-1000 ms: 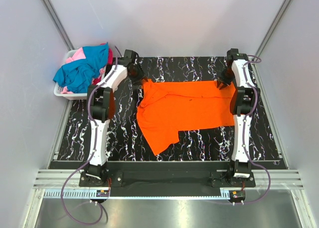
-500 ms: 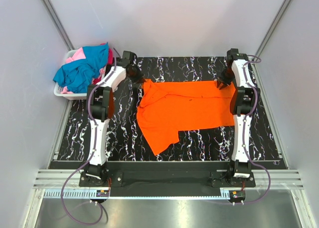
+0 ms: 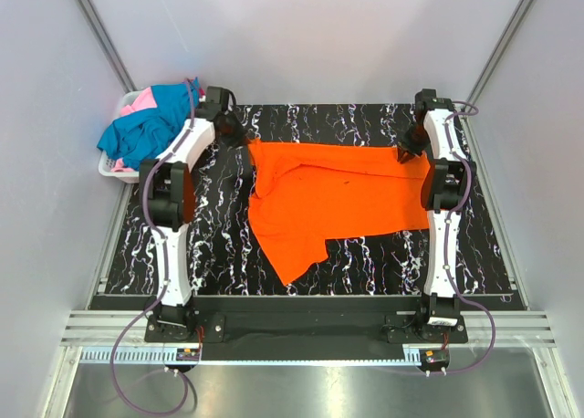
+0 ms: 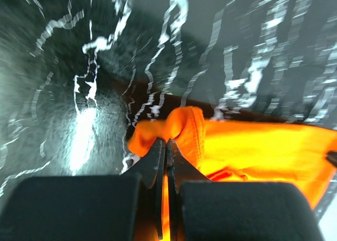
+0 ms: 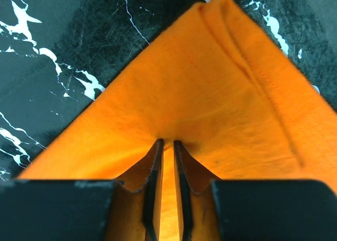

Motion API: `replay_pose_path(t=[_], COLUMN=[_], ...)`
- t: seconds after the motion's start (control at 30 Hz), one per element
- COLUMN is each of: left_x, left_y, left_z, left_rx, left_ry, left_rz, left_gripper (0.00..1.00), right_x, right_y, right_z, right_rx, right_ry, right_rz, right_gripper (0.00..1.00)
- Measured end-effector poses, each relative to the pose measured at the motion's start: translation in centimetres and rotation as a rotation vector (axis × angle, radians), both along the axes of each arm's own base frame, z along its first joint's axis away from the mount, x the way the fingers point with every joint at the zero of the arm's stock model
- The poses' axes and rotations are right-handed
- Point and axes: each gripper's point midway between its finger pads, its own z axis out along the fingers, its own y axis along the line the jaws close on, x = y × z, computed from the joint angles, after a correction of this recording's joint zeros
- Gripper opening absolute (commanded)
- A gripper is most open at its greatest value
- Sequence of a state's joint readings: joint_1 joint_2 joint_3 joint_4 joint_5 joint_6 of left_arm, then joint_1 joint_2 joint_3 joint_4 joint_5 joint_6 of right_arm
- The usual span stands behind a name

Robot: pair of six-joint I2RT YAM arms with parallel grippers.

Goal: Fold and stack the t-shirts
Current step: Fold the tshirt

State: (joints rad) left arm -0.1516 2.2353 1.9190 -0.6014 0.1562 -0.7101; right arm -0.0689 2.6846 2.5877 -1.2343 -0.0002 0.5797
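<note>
One black marbled table (image 3: pixel 219 254) carries the orange t-shirt (image 3: pixel 338 194), spread over the centre with a sleeve trailing toward 7 o'clock. White slatted basket (image 3: pixel 109 170) at the 10 o'clock corner, heaped with a teal-blue shirt (image 3: pixel 146 130) and a pink shirt (image 3: pixel 137 99). Open marble along the 6 and 9 o'clock edges. Left gripper (image 4: pixel 166 143) clenched on the orange t-shirt's 11 o'clock corner; right gripper (image 5: pixel 167 143) pinching its 1 o'clock corner. Since a second ago the left arm has swung outward, dragging its corner leftward.

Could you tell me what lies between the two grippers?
The orange t-shirt: its far edge runs from the left gripper to the right gripper, each pinching a corner, seen in the top view.
</note>
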Motion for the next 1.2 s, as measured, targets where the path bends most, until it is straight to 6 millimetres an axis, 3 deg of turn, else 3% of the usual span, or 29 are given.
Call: replay_pose_path(t=[0.17, 0.27, 0.33, 0.37, 0.43, 0.63, 0.9, 1.07, 1.2], left_x=[0.4, 0.3, 0.2, 0.2, 0.1, 0.1, -0.4, -0.9, -0.8], left_y=[1.1, 1.4, 1.9, 2.3, 3.1, 4.0, 2.0, -0.4, -3.6], left_z=[4.6, 5.1, 4.7, 4.4, 4.1, 3.6, 3.2, 0.1, -2.7], left_rx=[-0.003, -0.001, 0.012, 0.016, 0.018, 0.018, -0.050, -0.094, -0.123], left_ry=[-0.097, -0.111, -0.108, -0.100, -0.091, -0.079, -0.061, 0.013, 0.065], left_rz=[0.006, -0.003, -0.007, -0.004, 0.006, 0.020, -0.035, -0.073, -0.115], left_gripper=[0.00, 0.23, 0.47, 0.53, 0.58, 0.60, 0.55, 0.49, 0.48], right_x=[0.1, 0.2, 0.3, 0.3, 0.3, 0.4, 0.5, 0.6, 0.7], right_y=[-0.2, -0.2, -0.7, -1.0, -1.9, -4.2, -5.3, -5.2, -5.1], right_z=[0.0, 0.1, 0.1, 0.1, 0.1, 0.2, 0.3, 0.3, 0.2], right_rx=[0.006, 0.017, 0.013, 0.013, 0.013, -0.012, -0.031, -0.020, -0.011], right_ry=[-0.003, -0.007, -0.010, -0.012, -0.015, -0.024, -0.033, -0.036, -0.040], right_rz=[-0.011, -0.023, -0.033, -0.041, -0.058, -0.100, -0.118, -0.119, -0.119], right_gripper=[0.05, 0.00, 0.00, 0.00, 0.00, 0.00, 0.00, 0.00, 0.00])
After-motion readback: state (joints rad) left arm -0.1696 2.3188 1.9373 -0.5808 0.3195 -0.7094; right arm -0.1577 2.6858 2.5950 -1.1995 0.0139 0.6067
